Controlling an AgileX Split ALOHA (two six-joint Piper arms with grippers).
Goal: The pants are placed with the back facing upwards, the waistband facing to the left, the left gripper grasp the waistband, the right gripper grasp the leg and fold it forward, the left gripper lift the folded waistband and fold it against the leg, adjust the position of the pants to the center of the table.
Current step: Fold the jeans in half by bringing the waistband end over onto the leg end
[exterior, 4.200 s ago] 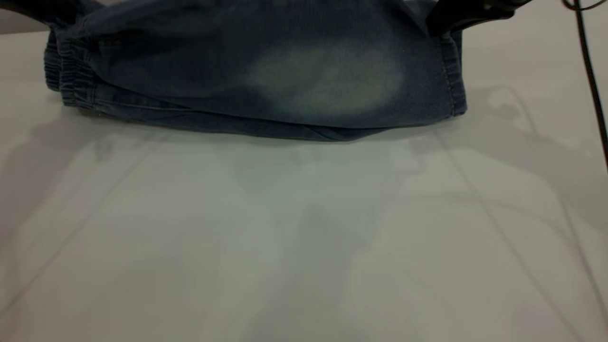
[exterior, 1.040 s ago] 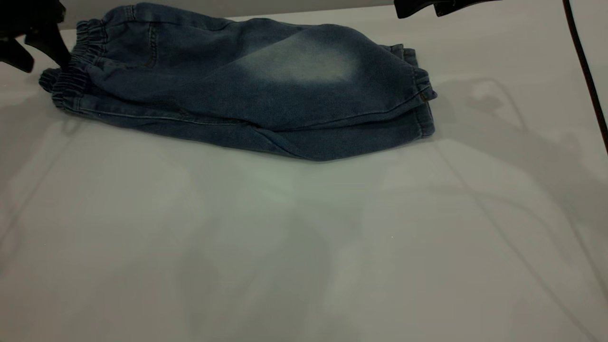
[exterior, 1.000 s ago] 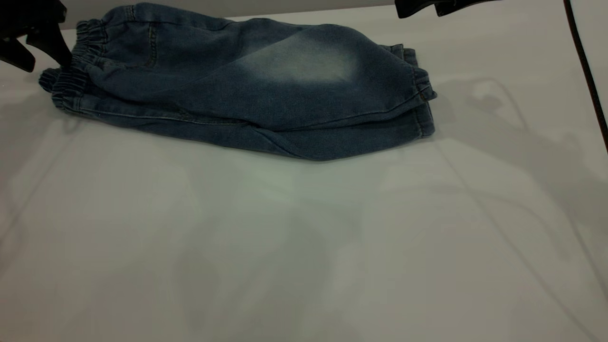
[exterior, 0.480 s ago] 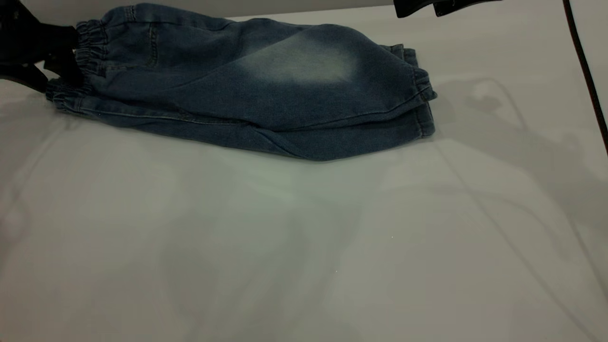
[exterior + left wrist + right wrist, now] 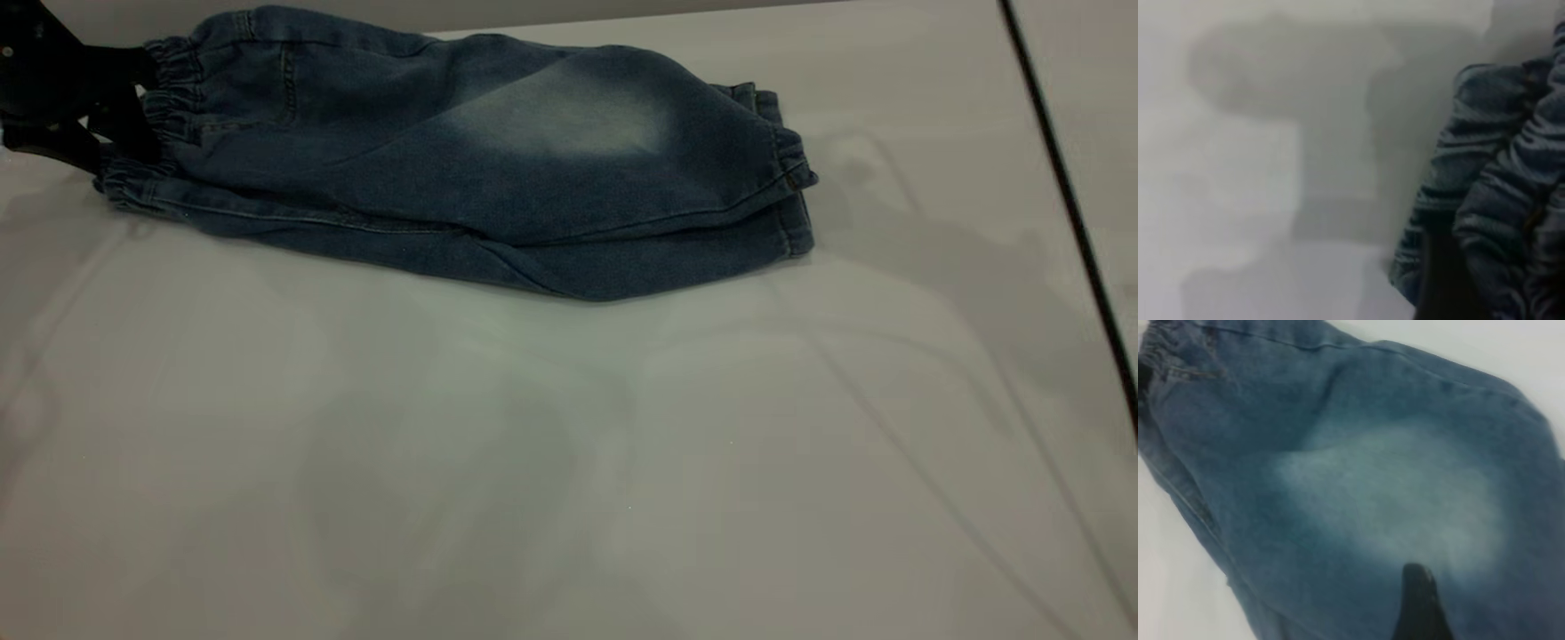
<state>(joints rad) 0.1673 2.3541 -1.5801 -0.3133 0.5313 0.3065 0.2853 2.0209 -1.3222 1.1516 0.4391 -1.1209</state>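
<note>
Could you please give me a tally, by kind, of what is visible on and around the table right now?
Garments: 1, the pants, folded lengthwise.
Grippers: 2, the left gripper at the waistband; one finger of the right gripper, over the leg.
Cables: 1, a black cable.
Tables: 1, the table.
Total: 5.

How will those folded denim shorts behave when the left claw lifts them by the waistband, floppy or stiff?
Probably floppy: the pants sag in soft folds and creases on the table. The gathered waistband bunches by the left claw, so it should give a thick hold. The doubled layers may slide apart when raised.
</note>
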